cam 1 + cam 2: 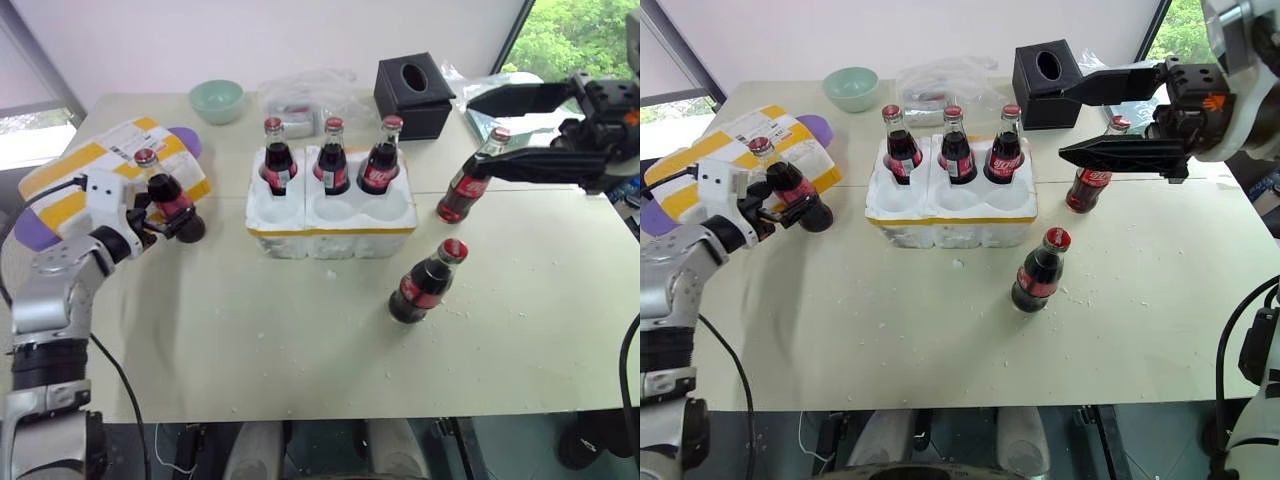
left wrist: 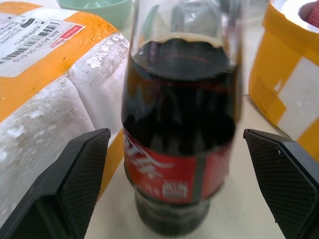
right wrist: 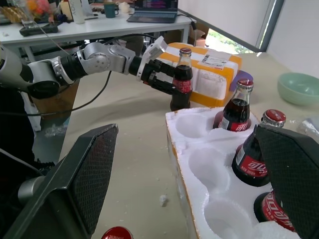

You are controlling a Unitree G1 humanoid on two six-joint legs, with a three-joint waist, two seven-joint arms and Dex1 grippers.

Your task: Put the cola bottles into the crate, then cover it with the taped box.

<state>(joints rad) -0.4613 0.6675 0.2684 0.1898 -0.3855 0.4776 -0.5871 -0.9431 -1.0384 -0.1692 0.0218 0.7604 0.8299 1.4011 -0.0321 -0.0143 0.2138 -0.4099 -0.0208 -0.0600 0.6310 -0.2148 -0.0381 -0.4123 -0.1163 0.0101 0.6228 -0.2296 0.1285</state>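
Tissue box (image 1: 413,95), bowl (image 1: 217,99) behind crate (image 1: 330,222); both claws spread, left claw (image 2: 184,174) straddling bottle (image 2: 179,139).

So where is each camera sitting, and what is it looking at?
Left eye view: on the head, looking down at the table, with the crate; both arms show.
Right eye view: beside it, same scene, slightly shifted.
Left wrist view: on the left arm, looking between its open left end effector at a cola bottle by the taped box.
Right wrist view: on the right arm, past its open right end effector, across the crate towards the left arm.
Shared: both wrist views show that same bottle.
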